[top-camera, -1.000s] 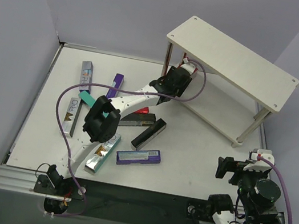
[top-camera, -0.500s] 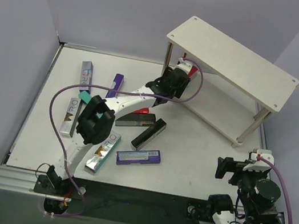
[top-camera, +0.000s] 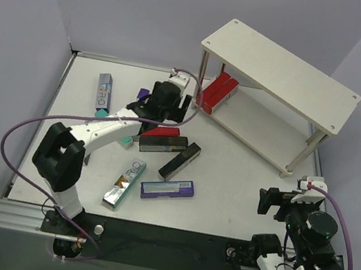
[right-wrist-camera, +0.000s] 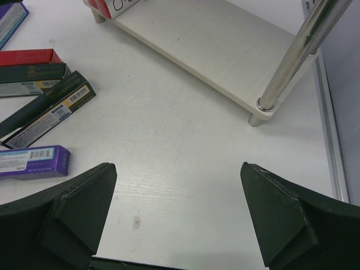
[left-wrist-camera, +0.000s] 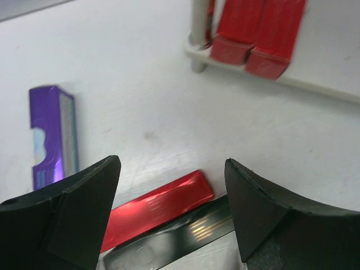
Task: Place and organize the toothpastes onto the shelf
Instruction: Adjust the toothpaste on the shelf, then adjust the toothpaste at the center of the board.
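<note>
- Shelf (top-camera: 282, 72), 1 o'clock on bench (top-camera: 242, 181): red toothpastes (top-camera: 217, 91) on lower board (top-camera: 266, 126).
- Left hand (left-wrist-camera: 171, 163): released, empty, over loose toothpastes (top-camera: 165, 145).
- Right hand (right-wrist-camera: 177, 166): released, empty, 5 o'clock.

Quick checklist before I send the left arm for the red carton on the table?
1. Left gripper: jaws open, nothing between them: ok.
2. Shiny red toothpaste carton on the table, in view between the jaws: ok.
3. Side clearance: glossy black carton lies against it: not ok.
4. Two red cartons flat on the beige shelf's lower board, room beside them: ok.
5. Right gripper: jaws open, clear of the cartons: ok.
</note>
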### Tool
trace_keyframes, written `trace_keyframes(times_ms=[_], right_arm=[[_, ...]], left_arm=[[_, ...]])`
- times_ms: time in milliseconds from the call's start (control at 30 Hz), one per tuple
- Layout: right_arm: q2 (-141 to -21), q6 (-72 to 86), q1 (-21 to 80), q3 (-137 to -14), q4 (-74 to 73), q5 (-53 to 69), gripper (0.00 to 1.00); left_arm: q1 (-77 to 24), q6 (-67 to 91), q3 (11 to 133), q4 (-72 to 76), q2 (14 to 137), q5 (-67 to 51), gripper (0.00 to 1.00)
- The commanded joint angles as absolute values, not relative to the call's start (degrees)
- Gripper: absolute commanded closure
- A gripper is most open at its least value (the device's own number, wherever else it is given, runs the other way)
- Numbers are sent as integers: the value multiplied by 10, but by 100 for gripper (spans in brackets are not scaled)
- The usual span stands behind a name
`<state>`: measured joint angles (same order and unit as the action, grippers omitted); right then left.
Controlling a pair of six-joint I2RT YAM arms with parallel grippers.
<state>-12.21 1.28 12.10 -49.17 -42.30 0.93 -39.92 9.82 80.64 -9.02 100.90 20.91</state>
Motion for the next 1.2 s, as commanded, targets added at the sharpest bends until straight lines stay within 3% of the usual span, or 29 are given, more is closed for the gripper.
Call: trace_keyframes(times_ms=[0, 200, 500, 833, 1167], right_arm=[[-148, 23, 125, -491, -405, 45, 0], [-159, 47, 124, -483, -389, 72, 0], [-163, 87, 125, -456, -347, 86, 0], [-176, 98, 125, -441, -313, 90, 0], [-200, 93, 125, -432, -284, 98, 0]], left_arm=[[-351, 108, 735, -103, 926, 182, 12], [-314, 181, 626, -119, 861, 141, 3], [-308, 267, 538, -119, 836, 102, 3], [-324, 282, 548, -127, 896, 55, 3], [-442, 224, 568, -91, 893, 17, 3]])
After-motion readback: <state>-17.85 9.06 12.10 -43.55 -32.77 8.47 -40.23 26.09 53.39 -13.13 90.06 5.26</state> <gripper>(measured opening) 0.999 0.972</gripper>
